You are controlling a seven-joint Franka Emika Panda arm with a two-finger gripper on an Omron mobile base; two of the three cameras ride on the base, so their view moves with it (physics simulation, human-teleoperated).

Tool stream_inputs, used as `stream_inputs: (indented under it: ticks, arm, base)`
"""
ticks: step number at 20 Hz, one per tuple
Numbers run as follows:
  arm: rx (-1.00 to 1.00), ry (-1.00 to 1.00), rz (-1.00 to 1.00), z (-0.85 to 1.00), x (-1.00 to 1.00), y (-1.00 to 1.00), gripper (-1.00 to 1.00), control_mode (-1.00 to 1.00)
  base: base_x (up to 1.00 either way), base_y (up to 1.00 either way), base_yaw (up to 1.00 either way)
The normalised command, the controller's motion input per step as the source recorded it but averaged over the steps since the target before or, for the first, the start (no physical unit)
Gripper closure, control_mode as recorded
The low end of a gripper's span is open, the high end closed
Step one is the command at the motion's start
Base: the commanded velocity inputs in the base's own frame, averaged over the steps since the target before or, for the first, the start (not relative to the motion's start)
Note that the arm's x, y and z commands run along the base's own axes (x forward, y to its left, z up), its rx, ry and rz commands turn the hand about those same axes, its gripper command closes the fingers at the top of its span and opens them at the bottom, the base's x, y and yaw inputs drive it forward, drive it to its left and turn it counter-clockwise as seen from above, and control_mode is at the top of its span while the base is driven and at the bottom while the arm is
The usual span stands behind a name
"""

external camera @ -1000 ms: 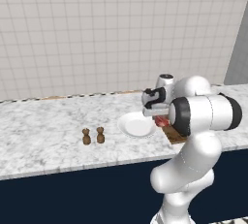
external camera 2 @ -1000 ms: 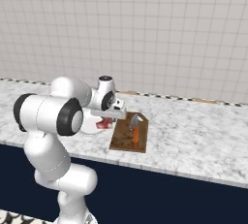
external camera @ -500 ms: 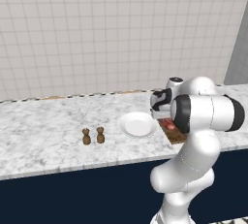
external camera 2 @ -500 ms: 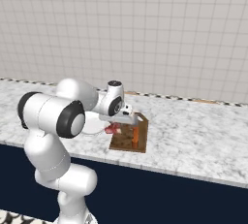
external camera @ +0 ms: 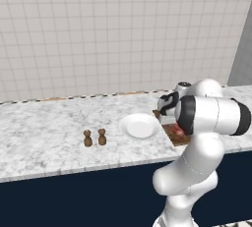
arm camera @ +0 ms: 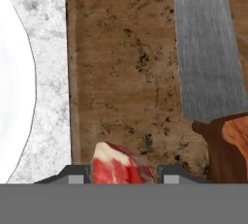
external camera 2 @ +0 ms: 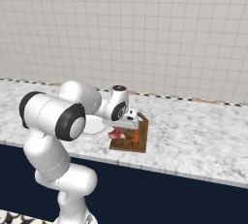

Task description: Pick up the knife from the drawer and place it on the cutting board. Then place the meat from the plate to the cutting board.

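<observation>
My hand (arm camera: 123, 172) grips the small red streaked meat chunk (arm camera: 121, 165) directly over the dark-brown wooden cutting board (arm camera: 126, 72); orange-handled grey-bladed knife (arm camera: 208, 53) lies alongside

Knife (arm camera: 208, 53) on cutting board (arm camera: 126, 72); plate (external camera: 140, 125) just left; meat (arm camera: 121, 165) over board.

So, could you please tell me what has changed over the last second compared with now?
The tool, shut on the meat, has carried it from above the plate over to the cutting board and come down low over it. The knife stayed lying on the board, and the two small brown shakers kept their place on the counter.
</observation>
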Motion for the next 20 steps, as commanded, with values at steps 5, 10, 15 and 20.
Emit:
stream_inputs:
  ticks: [5, 10, 15, 20]
  arm:
    - [0.00, 0.00, 0.00, -0.05, -0.07, -0.18, 1.00, -1.00]
    - [0.00, -0.02, 0.00, 0.00, 0.16, 0.08, -1.00, -1.00]
    - [0.00, 0.00, 0.00, 0.00, 0.10, 0.07, -1.00, -1.00]
    - [0.00, 0.00, 0.00, 0.02, 0.00, 0.00, -1.00, -1.00]
  base:
    - [0.00, 0.00, 0.00]
    - [0.00, 0.00, 0.00]
    - [0.00, 0.00, 0.00]
    - [0.00, 0.00, 0.00]
